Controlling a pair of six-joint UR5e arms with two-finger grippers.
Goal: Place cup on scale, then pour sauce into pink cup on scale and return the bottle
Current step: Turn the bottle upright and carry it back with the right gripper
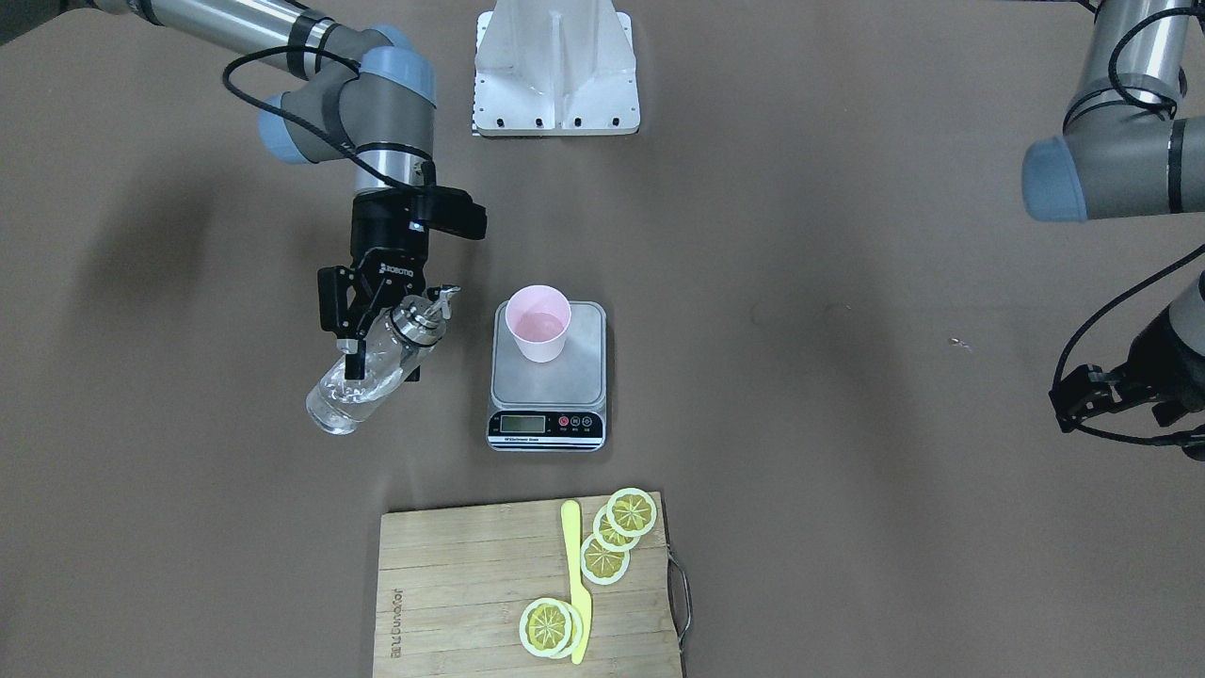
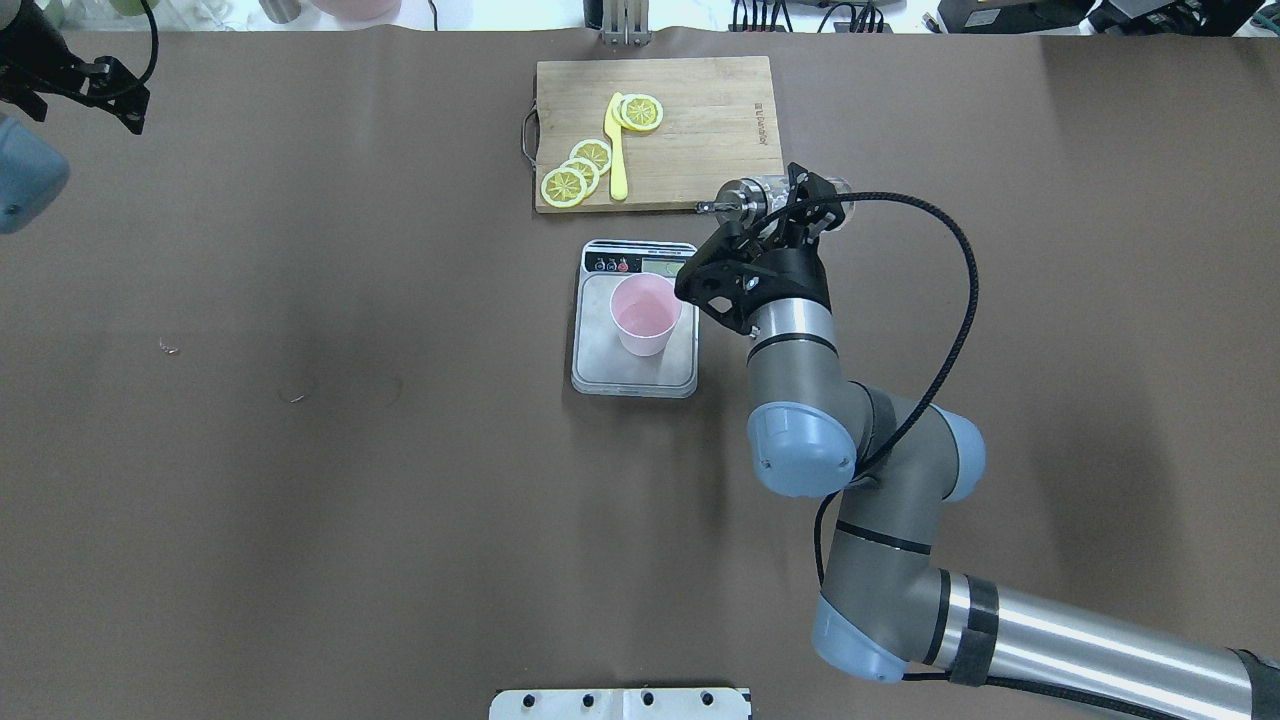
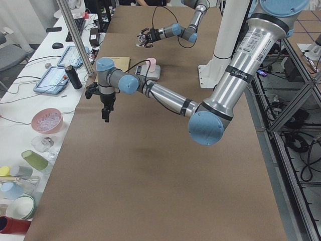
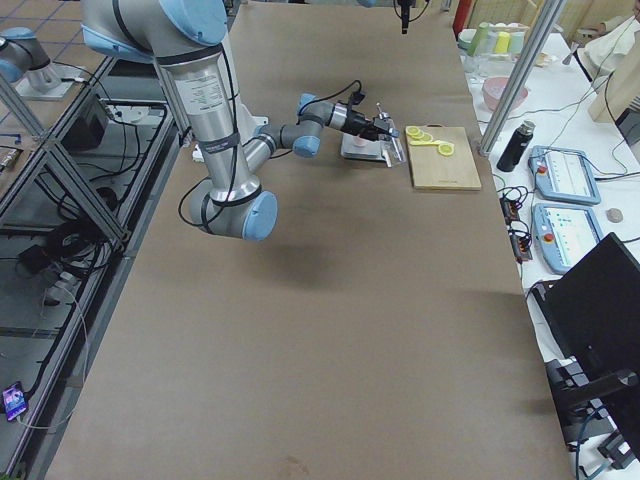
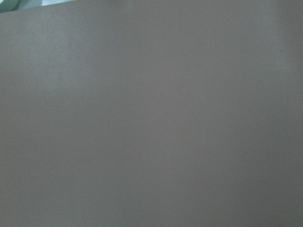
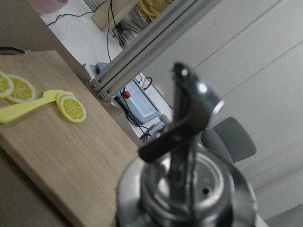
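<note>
The pink cup (image 1: 538, 323) stands upright on the scale (image 1: 548, 388), toward its back. My right gripper (image 1: 381, 367) is shut on the glass bottle (image 1: 339, 400) and holds it tilted above the table beside the scale. The metal cap and spout (image 1: 425, 315) point toward the cup but stop short of its rim. Clear sauce shows in the bottle. In the overhead view the bottle (image 2: 748, 195) sits at the board's near right corner. My left gripper (image 1: 1083, 400) hangs far off at the table's side; I cannot tell if it is open.
A wooden cutting board (image 1: 452, 584) with lemon slices (image 1: 617, 532) and a yellow knife (image 1: 574, 574) lies just beyond the scale's display side. The white robot base (image 1: 555, 66) stands at the robot's edge of the table.
</note>
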